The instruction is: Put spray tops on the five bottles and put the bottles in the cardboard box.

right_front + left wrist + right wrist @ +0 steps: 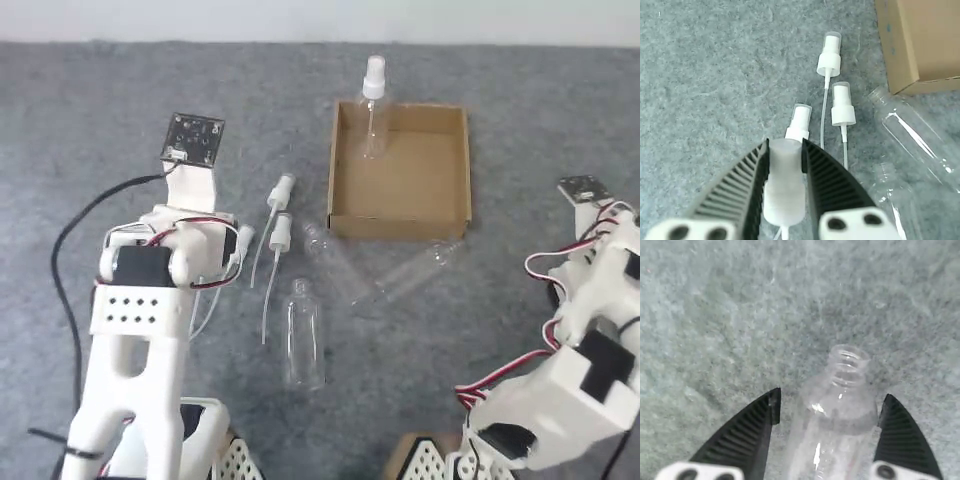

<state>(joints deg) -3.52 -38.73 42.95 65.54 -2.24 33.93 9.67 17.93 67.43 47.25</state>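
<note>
- One capped bottle (374, 110) stands upright in a far corner of the cardboard box (400, 226). Count it as the sole finished unit.
- Three open bottles (303, 335) (335, 262) (418, 268) lie on their sides on the grey mat (120, 110), just in front of the box. None carries a top and none is boxed.
- One open-necked bottle (840, 412) sits between the jaws of the right gripper (831, 396). The jaws are spread wide with a gap on each side, so treat it as not gripped. It is not one of the three but the fifth.
- One spray top (784, 190) is clamped in the left gripper (785, 145), with the jaws pressed against both sides of it.
- Three loose spray tops (829, 55) (843, 106) (799, 124) lie on the mat beyond the left gripper, between it and the open bottles.
- Progress estimate: about one fifth complete. Expect four tops to fit and four bottles to box.
- Step in hand, as judged: bringing the clamped top to an open neck. You will need the right gripper to close on its bottle first.
</note>
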